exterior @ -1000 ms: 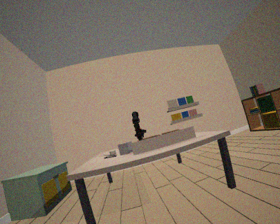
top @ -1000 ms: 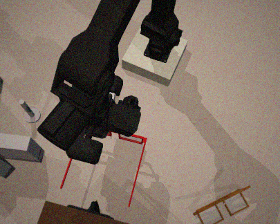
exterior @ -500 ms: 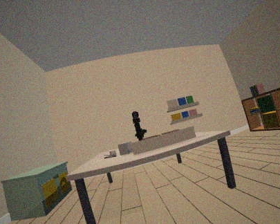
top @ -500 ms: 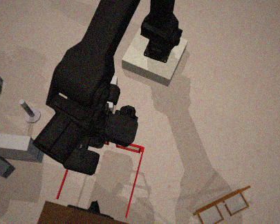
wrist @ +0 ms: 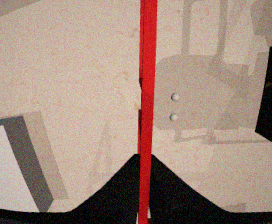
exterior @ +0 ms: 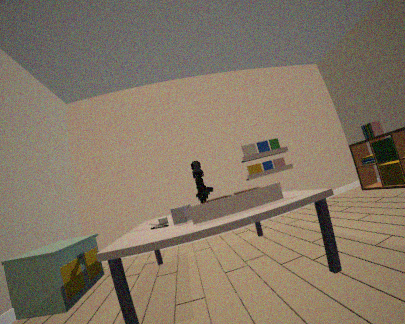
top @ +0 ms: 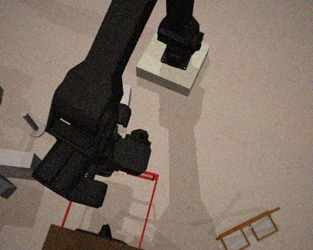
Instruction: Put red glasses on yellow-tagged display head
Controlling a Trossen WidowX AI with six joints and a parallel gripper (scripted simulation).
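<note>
My gripper (wrist: pixel 143 160) is shut on the front bar of the red glasses (top: pixel 147 215) (wrist: pixel 148 75). In the wrist view the bar runs straight up the picture between the fingertips. In the top view the gripper body covers the middle and left of the front. Both temples stretch toward the bottom edge, where a brown block (top: pixel 86 240) with a dark piece at its edge overlaps their ends. The glasses appear held above the surface. I cannot make out either display head or the yellow tag. Two small pale balls (wrist: pixel 174 107) show just right of the bar.
Brown-framed glasses (top: pixel 248 223) lie at the lower right. Pale boxes (top: pixel 12 157) (wrist: pixel 9 170) and a short post (top: pixel 31 121) on a disc stand at the left. The arm's base is on a pale block (top: pixel 147 70). The exterior view shows the table (exterior: pixel 226 223) from afar.
</note>
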